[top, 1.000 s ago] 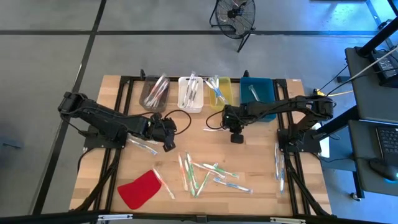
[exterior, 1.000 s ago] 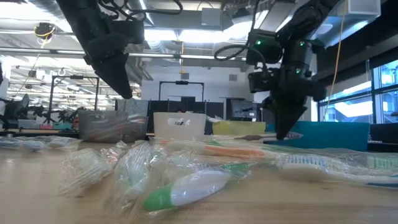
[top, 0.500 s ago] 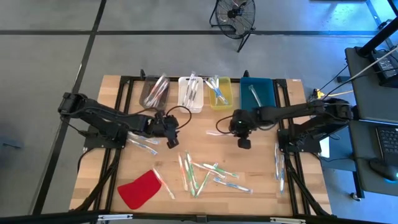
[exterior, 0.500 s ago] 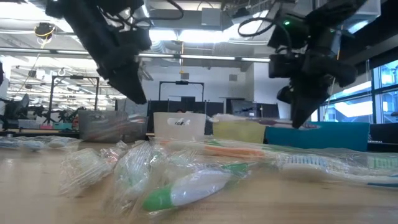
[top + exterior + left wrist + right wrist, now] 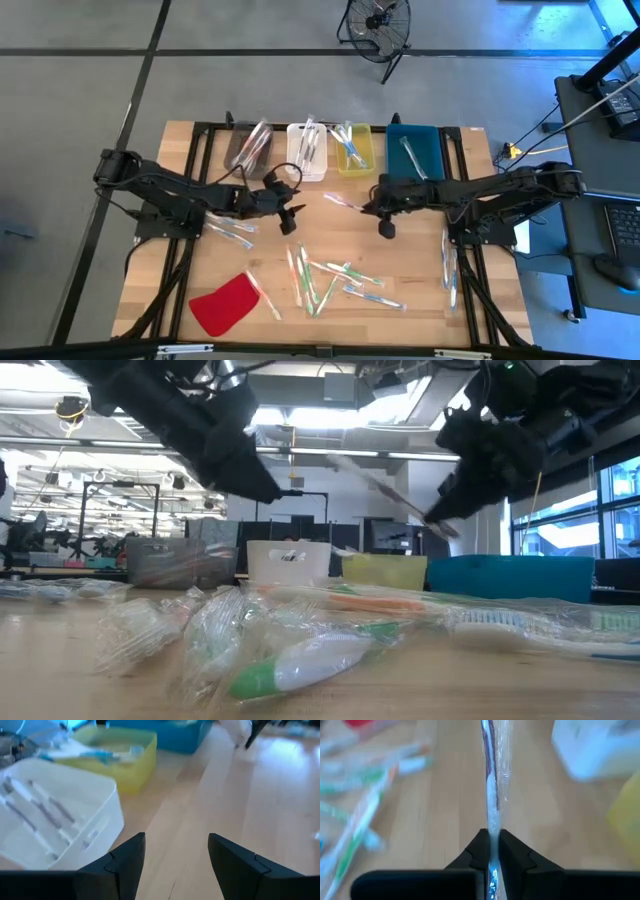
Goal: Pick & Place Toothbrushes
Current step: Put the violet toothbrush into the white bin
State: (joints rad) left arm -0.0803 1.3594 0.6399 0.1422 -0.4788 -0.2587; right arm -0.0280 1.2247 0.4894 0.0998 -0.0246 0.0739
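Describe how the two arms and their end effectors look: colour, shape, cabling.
Both arms are dark, slender and multi-jointed, mounted on black frames at the table's sides. The left end effector has two matte black, wedge-shaped fingers with angular faceted edges; the right end effector has the same black blocky fingers. A thin black cable loops above the left wrist. No markings are visible.

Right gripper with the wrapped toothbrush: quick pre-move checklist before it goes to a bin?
1. Grip: right gripper shut on the clear-wrapped, purple-tinted toothbrush: ok.
2. Lift: toothbrush off the wooden table: ok.
3. Hold point: pinched near one end, most of it sticking out ahead of the fingers: not ok, may swing.
4. Left gripper open, empty, apart from the right one: ok.
5. Matching bin: bins sit along the far edge, white bin holds similar dark brushes; match cannot tell.
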